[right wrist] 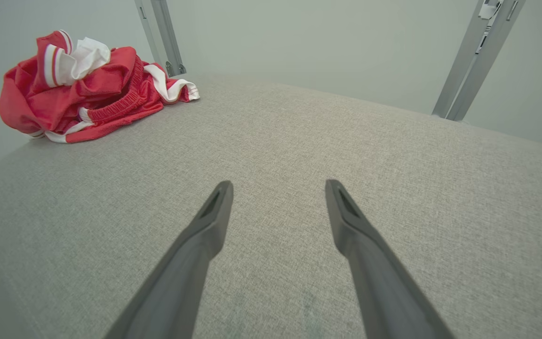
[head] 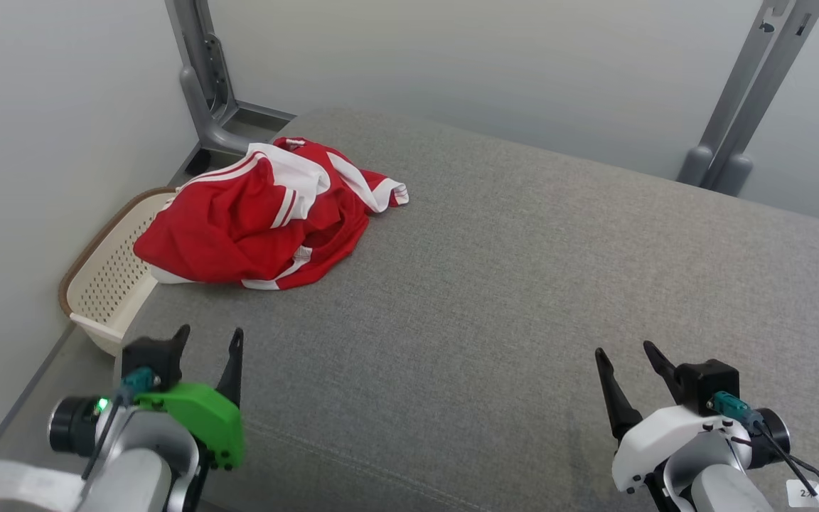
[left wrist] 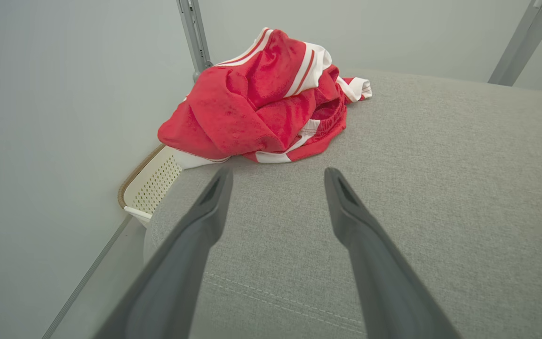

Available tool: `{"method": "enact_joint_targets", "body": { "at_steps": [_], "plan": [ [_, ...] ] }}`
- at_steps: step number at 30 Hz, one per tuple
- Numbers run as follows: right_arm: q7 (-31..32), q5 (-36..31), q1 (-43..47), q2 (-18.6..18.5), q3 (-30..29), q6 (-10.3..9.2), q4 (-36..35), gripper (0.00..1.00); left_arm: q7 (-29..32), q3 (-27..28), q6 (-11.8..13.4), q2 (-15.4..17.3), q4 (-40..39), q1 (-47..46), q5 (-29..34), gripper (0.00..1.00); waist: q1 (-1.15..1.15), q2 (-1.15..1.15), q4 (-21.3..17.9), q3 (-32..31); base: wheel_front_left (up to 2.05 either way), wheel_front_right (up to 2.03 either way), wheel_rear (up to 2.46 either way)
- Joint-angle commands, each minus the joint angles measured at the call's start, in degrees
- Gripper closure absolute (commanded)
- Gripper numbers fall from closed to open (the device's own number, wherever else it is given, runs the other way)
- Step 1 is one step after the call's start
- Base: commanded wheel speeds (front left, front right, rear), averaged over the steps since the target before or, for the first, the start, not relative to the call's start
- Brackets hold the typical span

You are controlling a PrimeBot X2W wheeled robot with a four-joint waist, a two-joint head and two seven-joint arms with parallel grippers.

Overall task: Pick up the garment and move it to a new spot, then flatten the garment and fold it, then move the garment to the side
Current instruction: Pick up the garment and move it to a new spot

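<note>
At far left, a cream perforated plastic basket (head: 107, 277) with a brown rim sits between the pale wall and the edge of a grey woven fabric cushion (head: 495, 284). Just right of it, a red-and-white crumpled fabric garment (head: 246, 220) lies heaped on the cushion's far-left corner, and one fold appears to hang over the edge above the basket. Nearer the camera, the robot's left gripper (head: 210, 331) hovers with its two dark fingers spread wide and nothing between them. It points toward the heap but does not touch it. Across the bare cushion, at near right, the right gripper (head: 623, 348) is likewise spread wide and empty, well apart from the garment. The pick-up appears not yet begun. The chief risk lies at that edge: a nudge rather than a clean pinch could tip the loose cloth off the cushion into the basket. A grasp through several bunched layers could also lift a tangle that resists flattening.
</note>
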Motion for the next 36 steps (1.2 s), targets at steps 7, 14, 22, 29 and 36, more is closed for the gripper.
{"method": "enact_joint_targets", "body": {
  "at_steps": [7,14,22,29,36],
  "plan": [
    [3.1,-3.4,-1.6,-0.2,0.2,0.00,-5.8,0.00,9.7,-1.6,-3.9,-0.4,8.8,-16.4,-0.1,0.00,0.00,0.00,-2.3,7.5,0.00,0.00,0.00],
    [7.8,-7.1,-2.4,-0.2,0.9,-0.01,-13.3,0.00,14.6,-2.2,-7.6,-1.1,16.8,-30.4,-1.0,0.00,0.00,0.00,-5.6,15.2,0.00,0.00,0.00],
    [10.6,-9.1,-3.8,-0.2,1.8,-0.01,-19.5,0.00,18.3,-3.3,-8.4,0.3,25.4,-39.5,-0.1,0.00,0.00,0.00,-9.1,21.4,0.00,0.00,0.00],
    [11.0,-9.2,-3.8,-0.2,1.7,-0.01,-20.9,0.00,18.9,-3.2,-6.8,0.8,31.0,-43.0,0.2,0.52,0.00,0.00,-10.5,22.9,0.00,0.00,0.00],
    [10.0,-7.6,-3.4,-0.2,1.4,-0.01,-19.6,0.00,18.5,-3.4,-6.5,0.0,33.7,-45.1,-0.2,1.00,0.00,0.00,-10.6,20.8,0.00,0.00,0.00]
  ]
}}
